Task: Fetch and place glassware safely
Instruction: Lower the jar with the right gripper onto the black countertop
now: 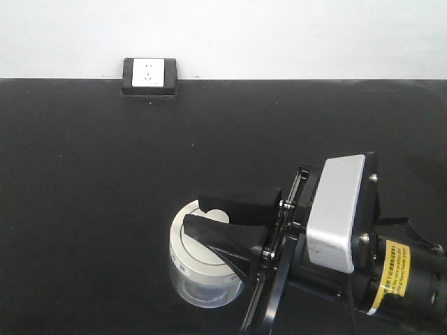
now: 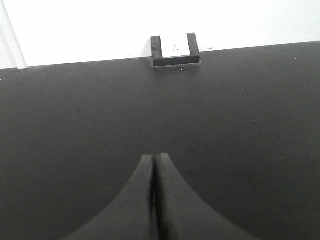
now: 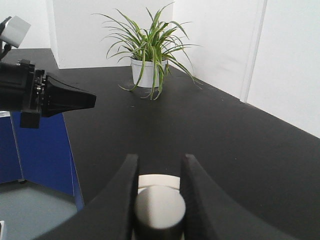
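Jar: glass jar [image 1: 204,283] hangs upright above the black table [image 1: 105,174], long axis vertical, cream lid [image 1: 183,246] and knob [image 3: 160,207] facing up.
Right hand [image 1: 197,213]: clamped on the knob from 2 sides.
Left hand [image 2: 154,167]: fingers pressed together, empty.
Writing: yellow label [image 1: 391,272] on the right arm, too small to read.

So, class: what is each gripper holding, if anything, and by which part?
The right gripper pinches the jar by its lid knob. The left gripper is shut on nothing.
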`<state>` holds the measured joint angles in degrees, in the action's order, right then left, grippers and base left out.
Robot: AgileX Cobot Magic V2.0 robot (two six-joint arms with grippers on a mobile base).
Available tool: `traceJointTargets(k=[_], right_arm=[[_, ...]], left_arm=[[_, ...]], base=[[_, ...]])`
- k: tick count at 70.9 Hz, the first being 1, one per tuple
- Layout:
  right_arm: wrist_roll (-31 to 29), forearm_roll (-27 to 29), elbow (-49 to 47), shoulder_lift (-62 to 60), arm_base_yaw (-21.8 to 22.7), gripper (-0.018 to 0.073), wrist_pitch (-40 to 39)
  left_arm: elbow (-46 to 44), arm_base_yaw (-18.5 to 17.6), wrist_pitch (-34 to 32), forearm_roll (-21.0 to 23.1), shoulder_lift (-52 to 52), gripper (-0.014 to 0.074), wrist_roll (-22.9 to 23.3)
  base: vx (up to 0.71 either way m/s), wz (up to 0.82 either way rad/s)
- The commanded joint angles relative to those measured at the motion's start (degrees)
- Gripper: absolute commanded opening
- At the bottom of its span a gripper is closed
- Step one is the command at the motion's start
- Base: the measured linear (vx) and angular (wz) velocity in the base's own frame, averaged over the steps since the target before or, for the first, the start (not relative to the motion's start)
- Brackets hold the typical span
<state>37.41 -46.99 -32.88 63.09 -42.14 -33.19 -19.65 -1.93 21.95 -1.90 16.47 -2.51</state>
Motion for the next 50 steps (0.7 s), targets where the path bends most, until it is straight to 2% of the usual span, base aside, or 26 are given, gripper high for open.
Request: traceJointTargets(k=[1,32,39,45,50], right_arm=[[-0.47,1.69,-1.94,-1.00,0.10,-0.0004,-4.36],[-0.70,2.47,-1.94,-1.00,0.10,-0.0004,-4.42],[-2.96,7.07,-1.94,-1.00,0.10,-0.0004,-2.56],[-5.22,15.91,-2.07,-1.00,0.33,-0.0004,1.70],[-9.79,22.49,-2.07,-1.00,1.90,-0.0004,4.15]], left_arm=[[-1.53,-0.07,-4.11,0.50,0.91,-0.0007,0.26],[-1.53,-0.07,-4.11,0.50,0.91,-0.0007,0.26],[-1.53,-0.07,-4.11,0.50,0.91,-0.0007,0.26],[-1.53,-0.07,-4.11,0.50,0.91,-0.0007,0.26],[-1.53,-0.07,-4.11,0.50,0.91,-0.0007,0.26]], base=[[0.00,0.00],[0.00,0.00],[0.00,0.00],[0.00,0.00],[0.00,0.00]])
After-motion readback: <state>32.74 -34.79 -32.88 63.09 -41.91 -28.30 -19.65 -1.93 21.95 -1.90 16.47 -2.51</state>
